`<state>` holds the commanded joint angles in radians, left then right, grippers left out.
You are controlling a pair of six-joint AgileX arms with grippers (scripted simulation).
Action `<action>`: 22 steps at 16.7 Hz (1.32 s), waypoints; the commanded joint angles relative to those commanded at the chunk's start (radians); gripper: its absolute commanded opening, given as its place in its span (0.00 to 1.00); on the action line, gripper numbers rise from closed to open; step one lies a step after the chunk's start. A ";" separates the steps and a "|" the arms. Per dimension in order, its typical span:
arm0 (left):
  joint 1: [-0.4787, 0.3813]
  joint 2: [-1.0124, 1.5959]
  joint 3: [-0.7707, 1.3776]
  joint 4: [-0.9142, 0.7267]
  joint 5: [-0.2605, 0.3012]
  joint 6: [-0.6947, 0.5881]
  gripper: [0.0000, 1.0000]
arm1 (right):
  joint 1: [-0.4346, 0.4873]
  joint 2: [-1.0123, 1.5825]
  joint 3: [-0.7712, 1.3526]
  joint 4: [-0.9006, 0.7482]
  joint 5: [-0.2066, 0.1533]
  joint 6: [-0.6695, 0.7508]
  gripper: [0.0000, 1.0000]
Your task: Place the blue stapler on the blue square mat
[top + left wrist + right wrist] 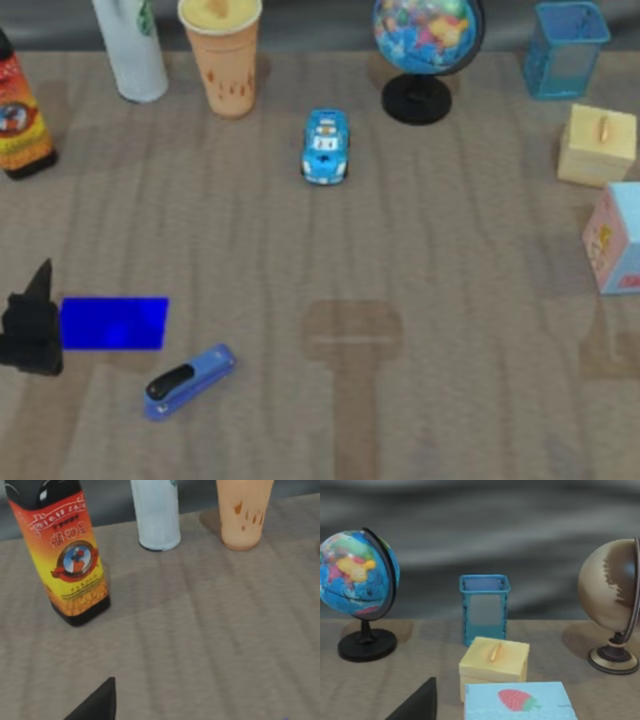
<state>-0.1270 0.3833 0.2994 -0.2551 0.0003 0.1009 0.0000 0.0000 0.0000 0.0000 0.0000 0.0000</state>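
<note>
the left pincer (35,325) hovers just left of the blue square mat (114,323); whether it is released or clenched i cannot tell. the blue stapler (188,380) lies ungrasped on the counter (450,300), right of the pincer and nearer, so pickup likely comes next.

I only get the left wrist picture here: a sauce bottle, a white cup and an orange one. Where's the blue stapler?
Observer: The blue stapler lies near the table's front left, apart from the blue square mat and just right of and in front of it.
Operator: Is an arm near it?
Observer: The left gripper sits at the mat's left edge, not touching the stapler.
Operator: Anything else blue?
Observer: A toy car sits mid-table, farther back.
</note>
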 joint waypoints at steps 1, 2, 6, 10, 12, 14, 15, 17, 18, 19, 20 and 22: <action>-0.025 0.094 0.059 -0.053 -0.001 0.021 1.00 | 0.000 0.000 0.000 0.000 0.000 0.000 1.00; -0.051 0.193 0.120 -0.109 -0.002 0.043 1.00 | 0.000 0.000 0.000 0.000 0.000 0.000 1.00; -0.160 0.604 0.366 -0.341 -0.005 0.135 1.00 | 0.000 0.000 0.000 0.000 0.000 0.000 1.00; -0.261 0.943 0.593 -0.552 -0.005 0.218 1.00 | 0.000 0.000 0.000 0.000 0.000 0.000 1.00; -0.303 1.081 0.691 -0.637 -0.005 0.252 1.00 | 0.000 0.000 0.000 0.000 0.000 0.000 1.00; -0.336 1.197 0.772 -0.703 -0.005 0.279 1.00 | 0.000 0.000 0.000 0.000 0.000 0.000 1.00; -0.348 1.242 0.805 -0.729 -0.005 0.289 1.00 | 0.000 0.000 0.000 0.000 0.000 0.000 1.00; -0.366 1.301 0.851 -0.765 -0.006 0.304 1.00 | 0.000 0.000 0.000 0.000 0.000 0.000 1.00; -0.371 1.314 0.862 -0.773 -0.006 0.307 1.00 | 0.000 0.000 0.000 0.000 0.000 0.000 1.00; -0.372 1.319 0.866 -0.776 -0.006 0.308 1.00 | 0.000 0.000 0.000 0.000 0.000 0.000 1.00; -0.372 1.319 0.866 -0.776 -0.006 0.308 1.00 | 0.000 0.000 0.000 0.000 0.000 0.000 1.00; -0.372 1.319 0.866 -0.776 -0.006 0.308 1.00 | 0.000 0.000 0.000 0.000 0.000 0.000 1.00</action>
<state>-0.4992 1.7024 1.1656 -1.0314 -0.0060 0.4092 0.0000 0.0000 0.0000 0.0000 0.0000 0.0000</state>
